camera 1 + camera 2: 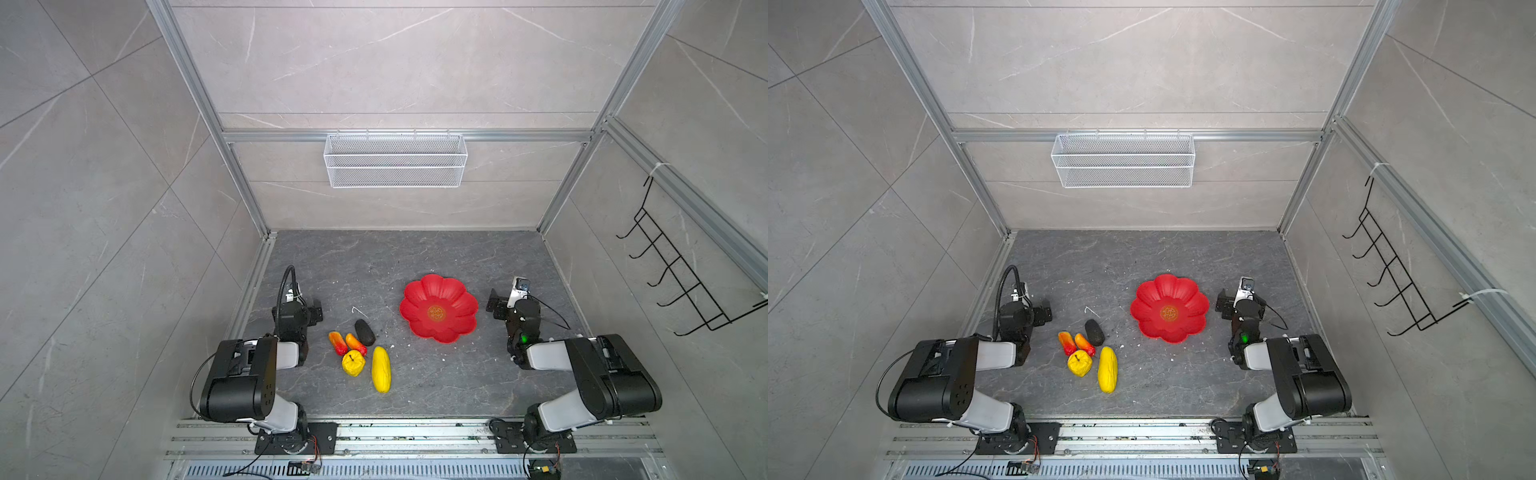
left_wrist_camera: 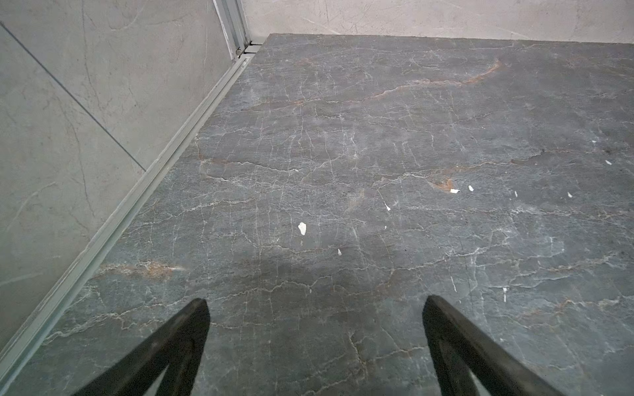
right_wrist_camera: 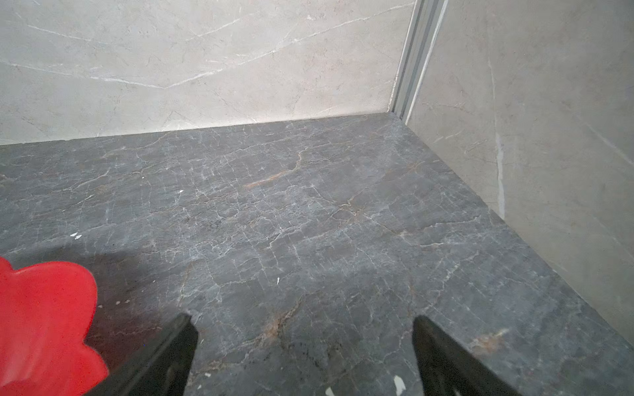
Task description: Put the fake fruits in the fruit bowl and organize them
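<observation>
Overhead pair, wrists low, right shares fruit bowl (image 3: 44, 319)

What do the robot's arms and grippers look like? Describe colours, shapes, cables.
Both arms have black joint housings and grey links. The left arm carries a looping black cable; the right arm shows a green light. The left gripper and right gripper have black tapered fingers.

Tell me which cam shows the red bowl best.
Both top views: the whole red bowl, petals and gold emblem, unobstructed. Right wrist view catches only part of its rim; left wrist view shows none.
</observation>
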Controlling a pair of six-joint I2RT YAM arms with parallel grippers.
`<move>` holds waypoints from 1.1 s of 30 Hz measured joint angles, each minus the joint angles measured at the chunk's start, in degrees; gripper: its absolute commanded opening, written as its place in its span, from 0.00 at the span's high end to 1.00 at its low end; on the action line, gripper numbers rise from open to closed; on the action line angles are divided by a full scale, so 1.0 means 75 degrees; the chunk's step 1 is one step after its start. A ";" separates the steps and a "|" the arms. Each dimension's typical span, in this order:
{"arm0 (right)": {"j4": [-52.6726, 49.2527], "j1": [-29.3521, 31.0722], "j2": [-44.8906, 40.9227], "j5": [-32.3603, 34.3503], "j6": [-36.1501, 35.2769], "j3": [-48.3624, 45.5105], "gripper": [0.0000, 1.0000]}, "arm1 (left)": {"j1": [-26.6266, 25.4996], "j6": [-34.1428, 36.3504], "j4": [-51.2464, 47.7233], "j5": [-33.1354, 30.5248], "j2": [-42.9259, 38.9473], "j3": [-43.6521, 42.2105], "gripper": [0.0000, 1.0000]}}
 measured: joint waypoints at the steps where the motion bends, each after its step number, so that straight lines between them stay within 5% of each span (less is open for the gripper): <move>1: 0.0000 0.0000 0.0000 0.0000 0.0000 0.0000 0.00 | 0.0000 0.0000 0.0000 0.0000 0.0000 0.0000 0.00; 33: -0.0414 0.0064 -0.0306 0.0184 -0.0029 -0.0012 0.00 | -0.0085 0.0000 -0.0423 -0.0125 -0.0256 0.0044 0.00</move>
